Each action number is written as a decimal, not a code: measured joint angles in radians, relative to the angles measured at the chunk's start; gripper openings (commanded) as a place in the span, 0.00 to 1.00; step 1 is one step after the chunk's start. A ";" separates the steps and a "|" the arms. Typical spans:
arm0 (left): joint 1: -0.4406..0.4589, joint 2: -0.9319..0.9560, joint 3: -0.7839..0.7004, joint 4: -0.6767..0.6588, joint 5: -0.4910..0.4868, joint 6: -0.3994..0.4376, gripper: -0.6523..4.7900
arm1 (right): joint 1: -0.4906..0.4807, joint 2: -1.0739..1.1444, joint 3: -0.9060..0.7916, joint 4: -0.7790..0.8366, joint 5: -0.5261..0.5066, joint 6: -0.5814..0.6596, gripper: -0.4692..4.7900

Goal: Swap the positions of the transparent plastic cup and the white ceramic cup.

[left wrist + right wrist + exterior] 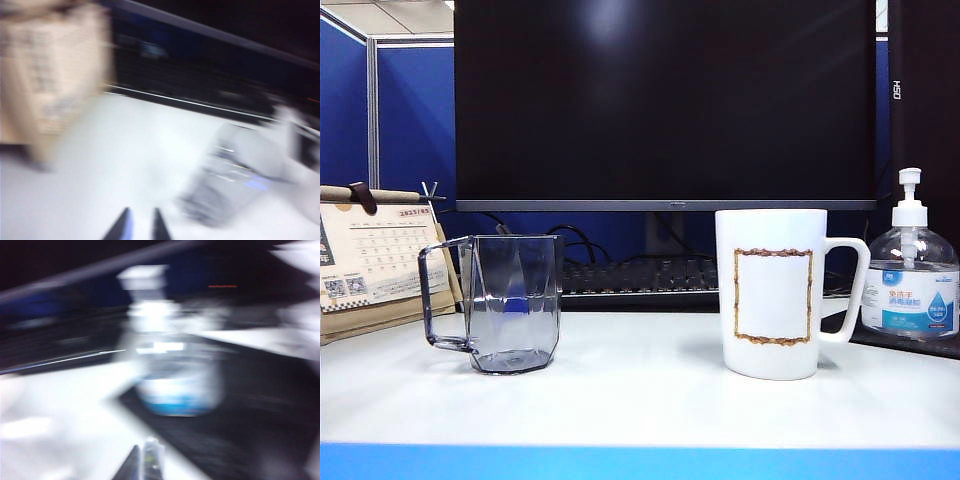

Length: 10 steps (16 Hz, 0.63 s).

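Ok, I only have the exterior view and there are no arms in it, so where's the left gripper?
Observer: The left gripper hovers over the white table, facing the transparent plastic cup. Its jaws are a sliver apart and empty.
Operator: And the right one?
Observer: The right gripper faces the sanitizer bottle, jaws together, holding nothing. That view is blurred.

left end effector point(139, 226): two thin dark tapered fingertips | right end effector point(145, 460): dark fingertips, one pale, blurred
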 measured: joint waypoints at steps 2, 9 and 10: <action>0.000 0.000 0.000 0.005 0.072 -0.010 0.25 | 0.000 0.000 0.000 0.021 -0.153 0.003 0.32; -0.001 0.000 0.095 -0.036 0.087 -0.036 0.36 | 0.000 0.002 0.025 0.019 -0.205 0.060 0.45; -0.001 0.000 0.130 -0.061 0.087 -0.026 0.36 | 0.000 0.002 0.065 0.026 -0.221 0.089 0.45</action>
